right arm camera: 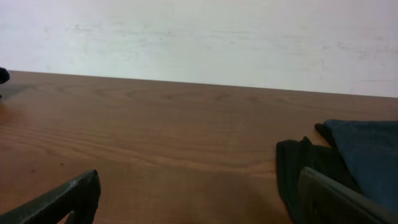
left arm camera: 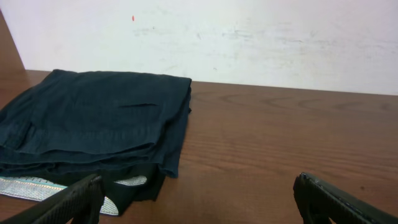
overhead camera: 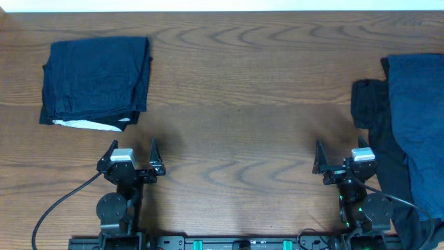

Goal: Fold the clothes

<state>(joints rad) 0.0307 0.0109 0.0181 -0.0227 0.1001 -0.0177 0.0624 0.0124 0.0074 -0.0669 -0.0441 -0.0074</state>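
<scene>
Sitting close to the near edge of the table (overhead camera: 236, 104), toward its left side, the left gripper (overhead camera: 134, 144) had its jaws spread wide and held nothing. In the left wrist view the same gripper (left arm camera: 198, 186) showed only its two dark fingers (left arm camera: 68, 202) at the bottom corners, with folded dark cloth and bare wood between them. A black cable (overhead camera: 59, 208) curved away from the left gripper's wrist toward the near-left corner.

Toward the right side of the near edge, the right gripper (overhead camera: 340, 146) was likewise fully open and gripped nothing. Its wrist view (right arm camera: 199, 183) showed wood grain between the fingertips. The right finger stood just beside the black garment (overhead camera: 378, 139), and whether it touched the cloth could not be told.

That black garment (right arm camera: 305, 168) lay loose and unfolded along the right edge. A blue denim-like garment (overhead camera: 420, 125) lay partly over it and ran from near the far-right corner toward the near-right corner. In the right wrist view the blue cloth (right arm camera: 367, 155) sat behind and to the right of the black.

Farther off, near the far-left corner, a folded navy stack (overhead camera: 96, 80) rested flat, just beyond the left gripper. A pale band (overhead camera: 87, 124) showed along its near side, visible in the left wrist view as a silvery strip (left arm camera: 31, 186) under the dark layers (left arm camera: 93, 118). Beyond the far edge rose a white wall (left arm camera: 249, 43).
</scene>
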